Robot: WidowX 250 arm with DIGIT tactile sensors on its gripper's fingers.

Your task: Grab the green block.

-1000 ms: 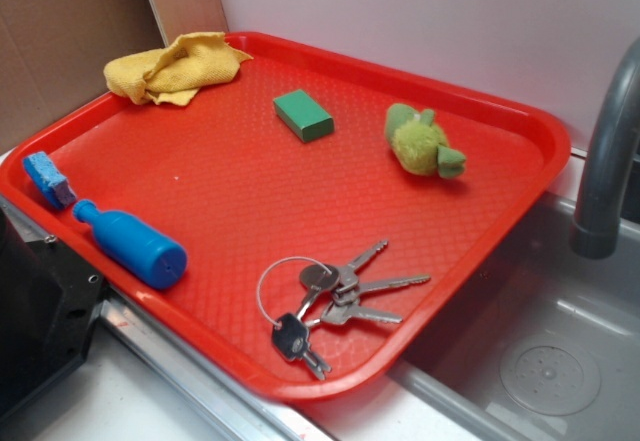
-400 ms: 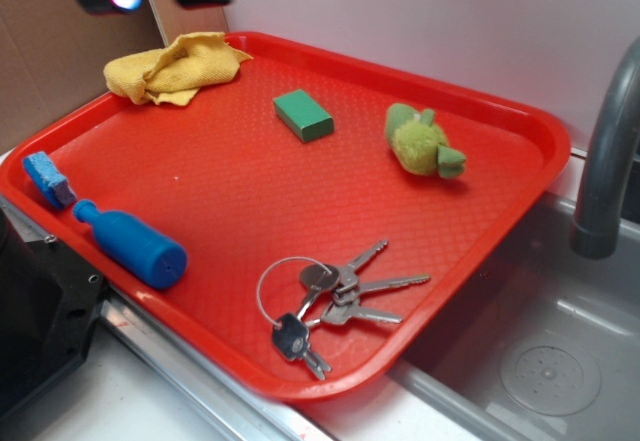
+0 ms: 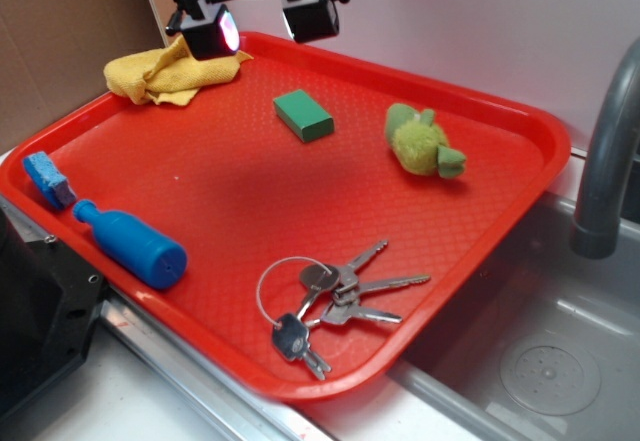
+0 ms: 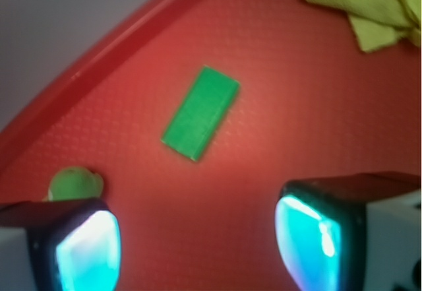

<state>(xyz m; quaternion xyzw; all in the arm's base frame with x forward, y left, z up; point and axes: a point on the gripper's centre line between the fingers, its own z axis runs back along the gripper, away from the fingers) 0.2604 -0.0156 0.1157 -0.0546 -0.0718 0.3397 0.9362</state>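
Red plastic forms the tray [image 3: 500, 201], a shallow rimmed carrier resting beside a sink basin [image 3: 560, 361] with a grey faucet [image 3: 610, 151] at its edge. All loose items lie inside the rim, none stacked on another.

Contents, as found: the green block [image 3: 303, 115] lies flat on its broad face in the far central part of the tray, apart from everything else. A fuzzy yellow-green plush toy [image 3: 422, 142] sits near it toward the faucet side, not touching. A crumpled yellow cloth [image 3: 170, 69] occupies the far corner. A blue bottle [image 3: 132, 244] lies on its side along the near rim, with a small blue sponge piece [image 3: 47, 178] just beside its neck. A bunch of keys [image 3: 335, 296] on a ring rests near the front edge.

The gripper [image 3: 262, 19] hangs above the far rim, between cloth and block, clear of the tray floor. Its two fingers stand wide apart with nothing between them. The wrist view shows the block [image 4: 200, 112] ahead of the finger pads [image 4: 310, 238], lying diagonally and off the line between them; the plush [image 4: 74, 183] shows beside one pad.

Judgement: the wide spread suits a top-down grasp across the block's narrow dimension. The block's isolation leaves room on both sides, though the wrist likely needs turning to match the diagonal.
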